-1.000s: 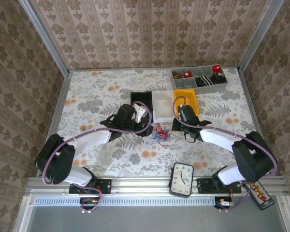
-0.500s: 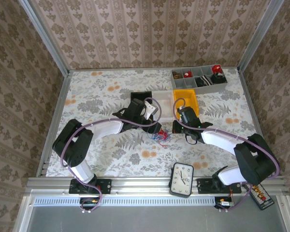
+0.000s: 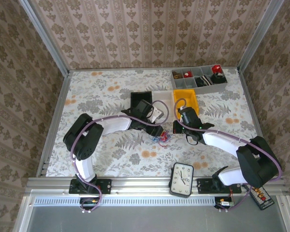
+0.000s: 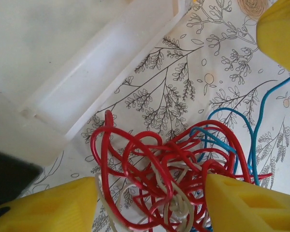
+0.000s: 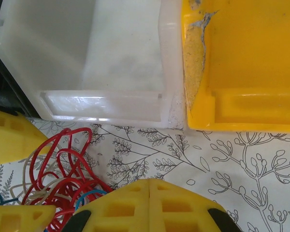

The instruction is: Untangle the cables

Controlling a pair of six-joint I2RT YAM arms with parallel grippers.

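floral tablecloth (image 3: 111, 159), cables (image 4: 154, 164) lying between parted fingers (image 4: 43, 208) of left claw (image 4: 150, 205).

Right in front of your left gripper (image 4: 151, 193) the white bin (image 4: 87, 72) makes a wall, so you cannot push ahead there. The cables (image 4: 159, 164) fill the gap between its spread fingers. Your right gripper (image 5: 150, 193), pinched shut, sits close on its right, so there is little room between them. In front of that one the white bin and the yellow bin (image 5: 241, 63) stand touching. To its right the table (image 5: 251, 164) is bare.
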